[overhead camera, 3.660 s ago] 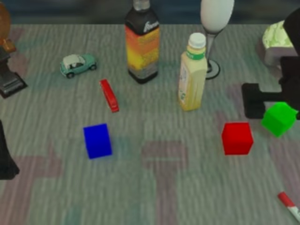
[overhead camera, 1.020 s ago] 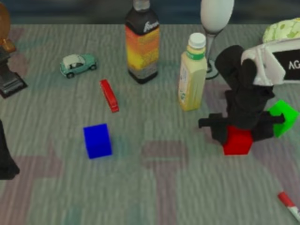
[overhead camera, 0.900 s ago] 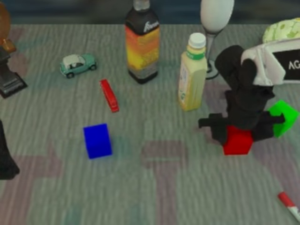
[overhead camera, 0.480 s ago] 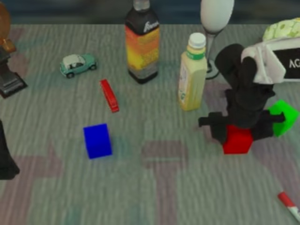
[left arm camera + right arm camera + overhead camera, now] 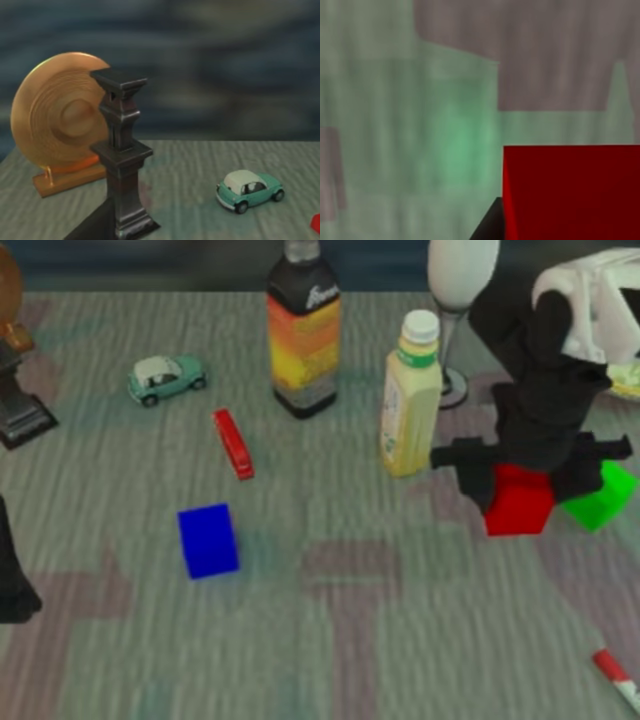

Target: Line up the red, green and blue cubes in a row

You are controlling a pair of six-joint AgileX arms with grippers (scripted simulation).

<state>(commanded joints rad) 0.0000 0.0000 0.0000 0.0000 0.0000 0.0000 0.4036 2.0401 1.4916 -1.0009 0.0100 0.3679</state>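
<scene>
Now right gripper (image 5: 520, 492) fingers pinch the red cube (image 5: 519, 502) at the surface's right, green cube (image 5: 601, 496) just beside it. Blue cube (image 5: 208, 540) sits left of centre. Left gripper's fingers: cannot tell.

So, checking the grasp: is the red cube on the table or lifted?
Lifted: the right gripper holds the red cube above the table.
</scene>
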